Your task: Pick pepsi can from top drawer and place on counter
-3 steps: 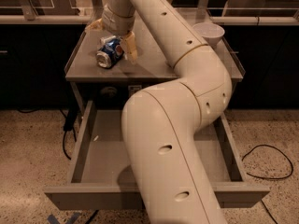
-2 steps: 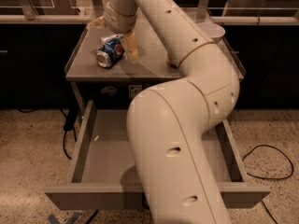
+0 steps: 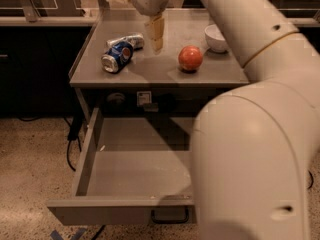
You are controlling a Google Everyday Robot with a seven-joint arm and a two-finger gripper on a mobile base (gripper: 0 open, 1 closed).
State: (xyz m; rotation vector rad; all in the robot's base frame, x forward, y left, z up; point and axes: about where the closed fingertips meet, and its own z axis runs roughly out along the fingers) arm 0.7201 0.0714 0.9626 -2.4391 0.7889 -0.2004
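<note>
As far as visible, pretty much done: pepsi can (image 3: 116, 57) on its side on counter (image 3: 165, 70), not in the open top drawer (image 3: 86, 154). Gripper (image 3: 136, 15) above it at 1 o'clock, fingers (image 3: 156, 31) spread apart, holding nothing. Left imo: just back off. Crinkled silver can (image 3: 132, 39) right behind pepsi, apple (image 3: 190, 58) at 3, white bowl (image 3: 216, 37) beyond. Nothing blocking afaict.
</note>
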